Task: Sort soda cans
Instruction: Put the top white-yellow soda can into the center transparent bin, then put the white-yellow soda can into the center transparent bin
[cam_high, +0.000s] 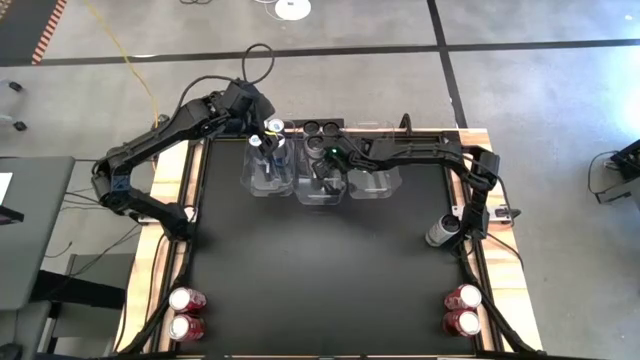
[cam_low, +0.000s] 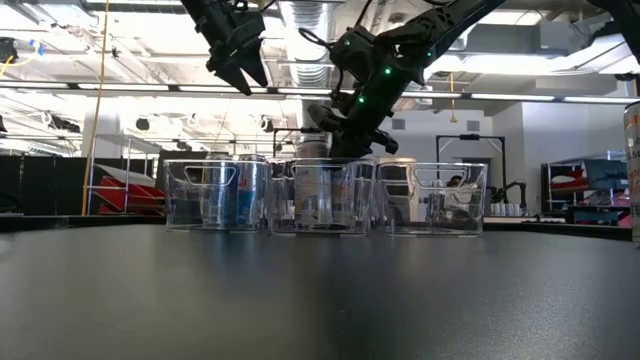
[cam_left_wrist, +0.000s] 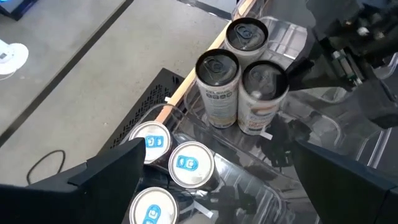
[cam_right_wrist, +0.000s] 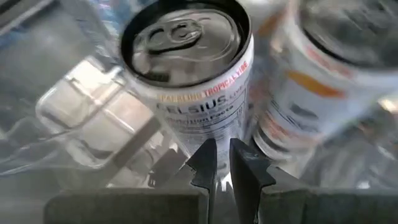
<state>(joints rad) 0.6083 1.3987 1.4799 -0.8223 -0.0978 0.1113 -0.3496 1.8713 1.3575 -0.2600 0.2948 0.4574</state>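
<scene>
Both grippers sit over the three clear bins at the table's far edge.

The left gripper (cam_low: 238, 68) hangs, fingers wide apart, above the left bin (cam_high: 268, 172) of blue cans (cam_left_wrist: 191, 165). The right gripper (cam_right_wrist: 222, 163), fingers nearly together, dips into the middle bin (cam_high: 322, 185), half hiding its white cans (cam_right_wrist: 186, 62). Red cans (cam_high: 186, 311) stand at both near corners; their labels are unreadable.

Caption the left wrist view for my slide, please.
Open left gripper hovers above blue-topped cans in a clear bin, three white cans beside.
</scene>
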